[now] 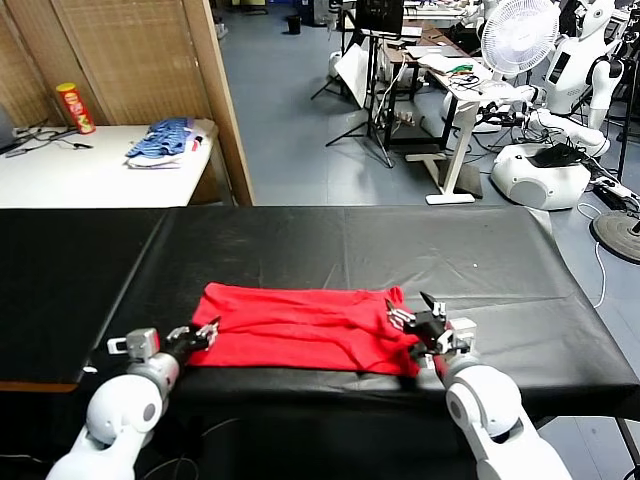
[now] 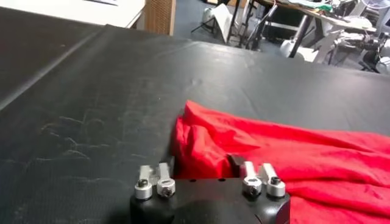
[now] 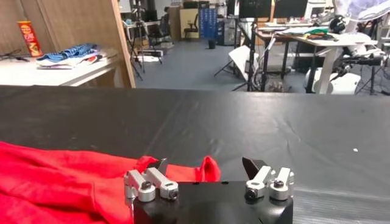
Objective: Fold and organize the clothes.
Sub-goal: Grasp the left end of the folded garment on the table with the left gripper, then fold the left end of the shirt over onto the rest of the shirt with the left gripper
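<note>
T-shirt (image 1: 300, 328), red, lies near the front edge of the black table (image 1: 400, 240), long axis running left to right. Your left gripper (image 1: 203, 333) sits at its left end, jaws around a fold of cloth; not yet closed; closing or not, cannot tell. Your right gripper (image 1: 418, 322) stands open at the right end, equally near.

Blue striped pile (image 1: 163, 141), fan (image 1: 519, 36), can (image 1: 75, 108)
</note>
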Action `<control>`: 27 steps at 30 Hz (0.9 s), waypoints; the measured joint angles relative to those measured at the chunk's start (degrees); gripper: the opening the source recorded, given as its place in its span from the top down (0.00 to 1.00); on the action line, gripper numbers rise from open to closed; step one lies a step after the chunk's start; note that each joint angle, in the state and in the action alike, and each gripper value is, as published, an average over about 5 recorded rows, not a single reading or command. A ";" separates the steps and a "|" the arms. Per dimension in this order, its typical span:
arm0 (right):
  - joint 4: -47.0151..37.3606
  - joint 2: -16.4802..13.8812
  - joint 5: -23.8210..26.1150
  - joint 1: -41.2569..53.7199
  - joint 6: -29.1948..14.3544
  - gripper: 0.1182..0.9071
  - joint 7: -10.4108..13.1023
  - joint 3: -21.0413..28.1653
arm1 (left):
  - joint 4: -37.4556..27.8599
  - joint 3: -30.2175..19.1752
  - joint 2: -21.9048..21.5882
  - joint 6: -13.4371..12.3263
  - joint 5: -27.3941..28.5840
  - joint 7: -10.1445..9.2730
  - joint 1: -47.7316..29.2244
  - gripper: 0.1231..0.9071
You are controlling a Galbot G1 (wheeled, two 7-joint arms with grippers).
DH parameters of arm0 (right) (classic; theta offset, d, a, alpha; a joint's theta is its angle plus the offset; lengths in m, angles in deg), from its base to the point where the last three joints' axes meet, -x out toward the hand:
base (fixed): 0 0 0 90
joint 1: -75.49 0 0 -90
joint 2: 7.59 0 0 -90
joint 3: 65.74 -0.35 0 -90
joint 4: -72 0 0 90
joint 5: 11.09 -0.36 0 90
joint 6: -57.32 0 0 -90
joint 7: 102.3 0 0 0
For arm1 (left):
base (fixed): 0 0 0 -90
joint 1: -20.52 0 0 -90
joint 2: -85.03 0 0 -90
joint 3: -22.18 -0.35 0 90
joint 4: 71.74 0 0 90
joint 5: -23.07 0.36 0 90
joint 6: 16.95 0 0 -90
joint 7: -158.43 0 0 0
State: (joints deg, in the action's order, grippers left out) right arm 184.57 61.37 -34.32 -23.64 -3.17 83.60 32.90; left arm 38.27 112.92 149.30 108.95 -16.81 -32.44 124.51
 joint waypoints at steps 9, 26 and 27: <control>1.41 0.49 0.56 -1.29 0.07 0.14 0.08 -1.48 | -0.98 0.74 -1.92 -3.87 10.98 0.23 0.28 0.94; 3.96 1.36 2.48 -5.02 -0.20 0.14 0.11 -5.17 | 8.50 -1.17 -8.69 -1.65 14.57 -3.87 2.11 0.95; 4.12 1.49 2.58 -5.32 -0.22 0.14 0.10 -5.45 | 9.62 -2.37 -7.76 -0.63 11.81 -4.50 1.59 0.95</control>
State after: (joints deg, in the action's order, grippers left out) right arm 188.69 62.85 -31.74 -28.95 -3.39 83.71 27.45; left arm 47.89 110.54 141.53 108.32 -5.01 -36.94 126.09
